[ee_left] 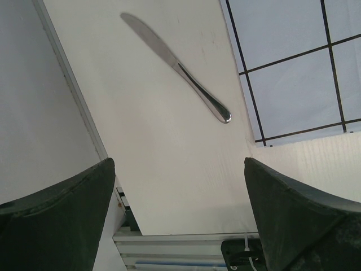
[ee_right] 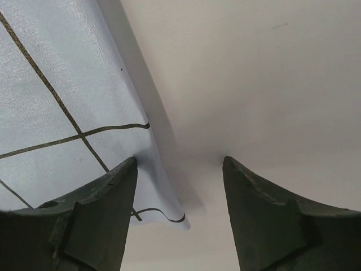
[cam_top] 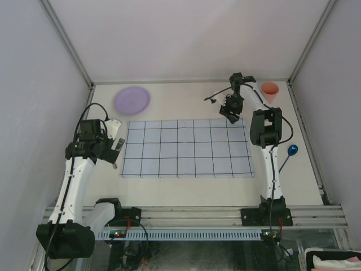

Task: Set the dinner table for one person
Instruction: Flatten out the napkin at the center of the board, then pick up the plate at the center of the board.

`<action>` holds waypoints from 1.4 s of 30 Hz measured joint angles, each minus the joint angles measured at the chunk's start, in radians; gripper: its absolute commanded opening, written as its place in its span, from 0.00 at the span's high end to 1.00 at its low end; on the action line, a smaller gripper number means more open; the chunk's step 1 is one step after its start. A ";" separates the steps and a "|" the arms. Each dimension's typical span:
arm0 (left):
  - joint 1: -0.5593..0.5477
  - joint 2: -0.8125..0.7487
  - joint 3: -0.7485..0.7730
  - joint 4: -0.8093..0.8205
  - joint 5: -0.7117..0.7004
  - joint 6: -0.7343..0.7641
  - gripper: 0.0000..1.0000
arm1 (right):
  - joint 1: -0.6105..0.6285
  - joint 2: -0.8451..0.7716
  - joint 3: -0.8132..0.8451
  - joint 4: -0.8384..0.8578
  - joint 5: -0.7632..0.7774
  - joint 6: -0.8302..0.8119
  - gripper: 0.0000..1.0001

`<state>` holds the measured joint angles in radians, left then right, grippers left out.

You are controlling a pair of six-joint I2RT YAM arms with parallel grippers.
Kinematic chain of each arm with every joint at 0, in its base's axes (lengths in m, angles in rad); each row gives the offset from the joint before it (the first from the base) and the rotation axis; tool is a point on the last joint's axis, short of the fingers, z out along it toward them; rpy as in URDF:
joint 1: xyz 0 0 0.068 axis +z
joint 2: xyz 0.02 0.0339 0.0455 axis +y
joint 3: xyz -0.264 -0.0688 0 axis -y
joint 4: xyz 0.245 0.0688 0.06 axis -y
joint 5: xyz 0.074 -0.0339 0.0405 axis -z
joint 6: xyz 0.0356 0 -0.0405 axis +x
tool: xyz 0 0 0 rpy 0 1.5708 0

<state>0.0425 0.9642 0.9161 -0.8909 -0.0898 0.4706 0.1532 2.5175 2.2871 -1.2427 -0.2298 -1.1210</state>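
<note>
Off-white dinner table (cam_top: 186, 189) between grey walls (cam_top: 197, 34); left gripper (ee_left: 179, 169) wide, right gripper (ee_right: 179, 164) parted above cloth (ee_right: 56, 84).

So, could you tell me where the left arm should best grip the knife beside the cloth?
Probably across the handle, coming straight down: the knife lies flat on the dinner table, clear of the cloth, and its slim handle suits the open left end effector.
</note>
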 measured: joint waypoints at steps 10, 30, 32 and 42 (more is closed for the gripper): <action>0.000 -0.001 0.000 0.000 -0.001 0.001 0.00 | -0.008 -0.025 -0.039 0.050 -0.019 0.014 0.22; 0.000 -0.100 0.027 0.045 -0.170 0.006 0.00 | -0.218 -1.226 -0.843 0.840 -0.202 0.682 0.00; 0.000 -0.110 0.057 0.054 -0.194 -0.007 0.00 | -0.291 -1.376 -0.972 0.913 -0.241 0.795 0.00; 0.006 -0.131 0.050 0.224 -0.250 0.004 0.00 | -0.336 -1.840 -1.337 0.762 -0.256 0.875 0.00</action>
<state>0.0490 0.8333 0.9665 -0.6666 -0.3401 0.4747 -0.1833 0.6777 0.9497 -0.4805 -0.4862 -0.2462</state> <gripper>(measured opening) 0.996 0.994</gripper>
